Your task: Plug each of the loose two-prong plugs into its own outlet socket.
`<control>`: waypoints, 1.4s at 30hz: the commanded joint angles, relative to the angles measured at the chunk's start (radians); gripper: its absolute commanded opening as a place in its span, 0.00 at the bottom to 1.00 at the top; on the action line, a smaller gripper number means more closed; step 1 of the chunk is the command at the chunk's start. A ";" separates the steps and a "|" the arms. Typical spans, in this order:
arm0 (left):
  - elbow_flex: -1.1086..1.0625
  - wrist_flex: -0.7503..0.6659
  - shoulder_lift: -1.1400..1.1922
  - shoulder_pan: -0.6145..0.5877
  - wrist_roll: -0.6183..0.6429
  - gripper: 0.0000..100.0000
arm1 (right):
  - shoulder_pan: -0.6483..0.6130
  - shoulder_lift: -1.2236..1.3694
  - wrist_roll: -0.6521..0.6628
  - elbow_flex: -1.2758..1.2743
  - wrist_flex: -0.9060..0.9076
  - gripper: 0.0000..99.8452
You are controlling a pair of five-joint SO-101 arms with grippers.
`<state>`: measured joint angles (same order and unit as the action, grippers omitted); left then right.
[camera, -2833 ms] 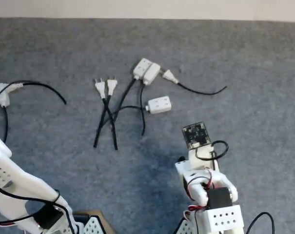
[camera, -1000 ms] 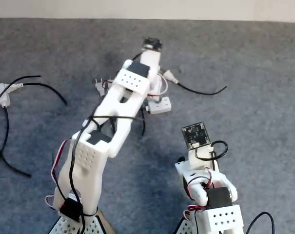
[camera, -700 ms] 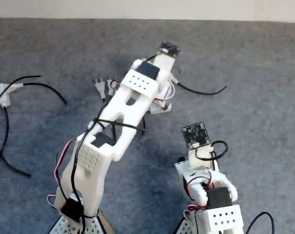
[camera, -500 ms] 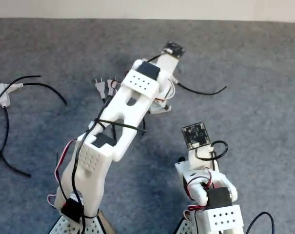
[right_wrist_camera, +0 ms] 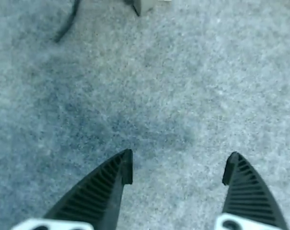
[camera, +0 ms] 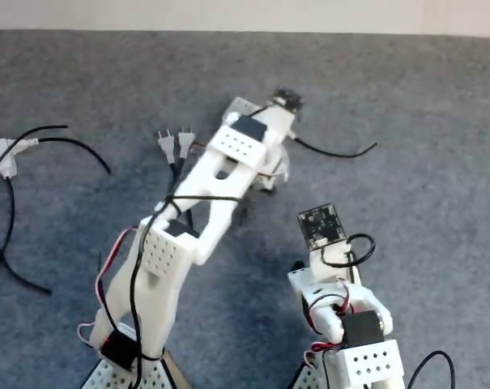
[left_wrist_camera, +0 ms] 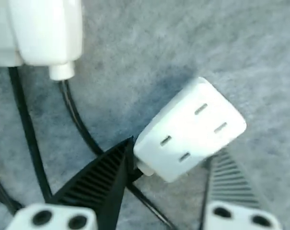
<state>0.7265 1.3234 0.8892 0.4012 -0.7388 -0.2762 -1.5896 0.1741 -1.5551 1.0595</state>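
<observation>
In the left wrist view a white outlet socket [left_wrist_camera: 190, 129] with two pairs of slots lies on the grey carpet. My left gripper [left_wrist_camera: 173, 148] is open, one finger [left_wrist_camera: 111, 172] at the socket's corded end and the other beside it. Farther off lies a second white socket with a plug body [left_wrist_camera: 44, 33] against it. In the high view the left arm [camera: 228, 166] stretches over these sockets. Two loose two-prong plugs [camera: 175, 143] lie side by side beside the arm. My right gripper [right_wrist_camera: 178, 167] hangs open over bare carpet, nothing between its fingers.
A black cable [camera: 334, 152] curves away on the far side of the left arm's wrist. Another white plug with black cables [camera: 2, 154] lies at the table's left edge. The right arm's base [camera: 350, 340] stands at the near right. Bare carpet spreads to the right.
The left arm swung in from the near left and stretched over the sockets, then drew its wrist back and down onto the single socket. The right arm barely shifted.
</observation>
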 commanded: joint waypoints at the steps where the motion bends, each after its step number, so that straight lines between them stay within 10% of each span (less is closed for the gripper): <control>1: 0.077 0.015 0.002 -0.004 -0.040 0.07 | -0.013 -0.005 -0.005 0.004 -0.018 0.29; 14: 0.565 0.440 -0.005 -0.048 0.052 0.00 | -0.013 -0.005 -0.005 0.004 -0.018 0.29; 28: 0.552 0.446 -0.449 -0.229 0.014 0.00 | -0.013 -0.005 -0.005 0.002 -0.021 0.29; 35: 0.199 0.448 -0.739 -0.380 0.012 0.00 | -0.015 -0.005 -0.003 -0.004 -0.021 0.29; 42: -0.610 0.446 -1.086 -0.380 -0.034 0.00 | -0.016 -0.010 0.000 -0.025 -0.022 0.29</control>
<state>0.4810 1.7653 -0.0345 0.0130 -0.7081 -0.2823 -1.5896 0.1741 -1.5858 1.0595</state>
